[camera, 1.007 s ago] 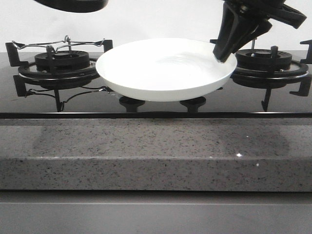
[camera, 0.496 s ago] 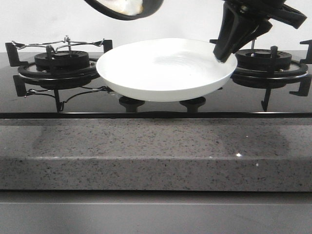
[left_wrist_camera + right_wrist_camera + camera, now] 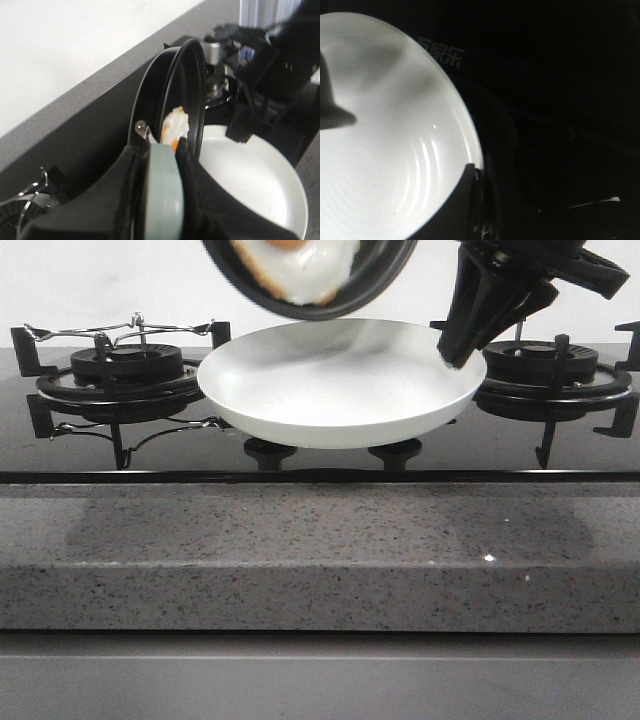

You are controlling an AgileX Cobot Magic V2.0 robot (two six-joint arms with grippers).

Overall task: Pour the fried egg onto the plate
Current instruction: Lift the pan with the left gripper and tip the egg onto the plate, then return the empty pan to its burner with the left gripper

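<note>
- The plate point(image 3: 340, 385) is held up over the stove point(image 3: 320, 450), between the 2 burners point(image 3: 125, 375), its open face tipped a little toward the camera in the front view.
- The right pincer point(image 3: 462, 345) comes down from above and is clamped on the plate's right rim; in the right wrist view a dark finger point(image 3: 457, 210) lies over the rim of the plate point(image 3: 385, 150).
- The pan point(image 3: 310, 275) hangs above the plate's back-left part, apart from it, tilted steeply so that its inside faces the camera and its lower lip points down toward the plate.
- The egg point(image 3: 295, 265) lies inside the pan, against the lower wall; its white is broad, with a browned edge at the left and the orange yolk at the upper end. Part of it is cut off by the frame's top, so its long axis cannot be told.
- In the left wrist view the pan point(image 3: 185, 100) stands nearly on edge, the egg point(image 3: 174, 127) showing as a narrow white and orange strip at the rim nearest the plate point(image 3: 250, 185).
- The left pincer point(image 3: 160, 165) is closed on the pan's pale grey-green handle point(image 3: 162, 200), with dark fingers point(image 3: 117, 195) on both sides.
- The grey speckled tabletop point(image 3: 320, 550) runs across the front, below the stove.
</note>
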